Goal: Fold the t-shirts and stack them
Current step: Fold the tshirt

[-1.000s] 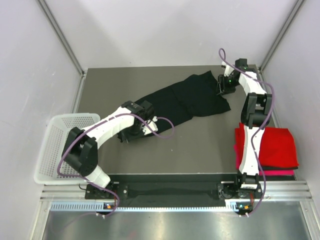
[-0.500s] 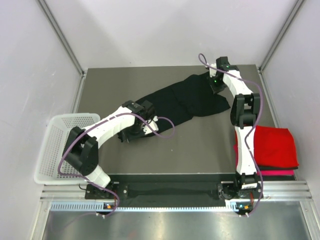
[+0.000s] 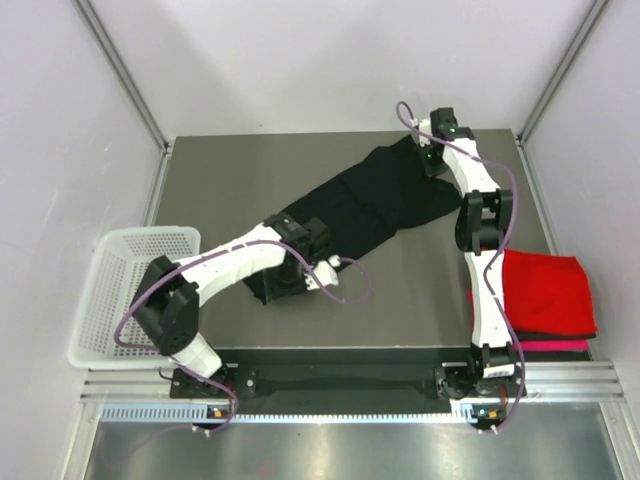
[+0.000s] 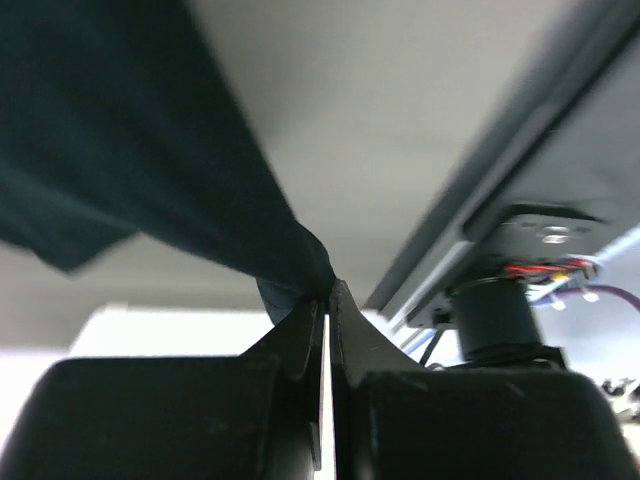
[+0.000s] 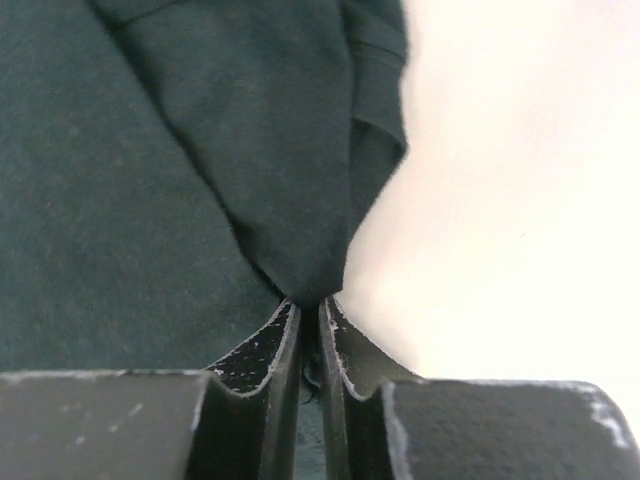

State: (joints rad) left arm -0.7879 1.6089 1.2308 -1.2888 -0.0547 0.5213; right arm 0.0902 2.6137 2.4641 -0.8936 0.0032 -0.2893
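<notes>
Black t-shirt (image 3: 375, 195) lies spread diagonally across the grey table (image 3: 410, 290). Left gripper (image 4: 327, 292) pinches its near-left corner, jaws closed on the cloth. The right gripper (image 5: 310, 305) clamps a fold at its far-right end. A folded red t-shirt (image 3: 545, 290) rests on a magenta one (image 3: 565, 345) at the table's right edge.
</notes>
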